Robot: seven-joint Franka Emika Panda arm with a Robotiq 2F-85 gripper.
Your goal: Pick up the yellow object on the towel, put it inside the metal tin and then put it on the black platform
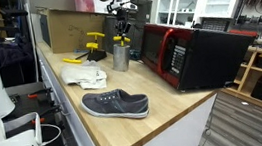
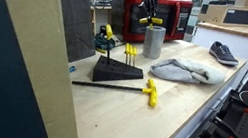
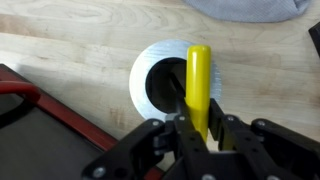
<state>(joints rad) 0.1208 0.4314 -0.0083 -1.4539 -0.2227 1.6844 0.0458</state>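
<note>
Jaws of my gripper (image 3: 203, 138) clamped on the yellow object (image 3: 200, 80), which stands in the metal tin (image 3: 148, 85) at its 3 o'clock rim (off-centre). Best lift it straight up, clear of the tin. In the wrist view its long axis runs 6–12, free end toward 12.

Claw (image 3: 203, 128) vertical, jaws partly open.

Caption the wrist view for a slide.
The gripper holds the yellow object in the metal tin on the wooden counter.
</note>
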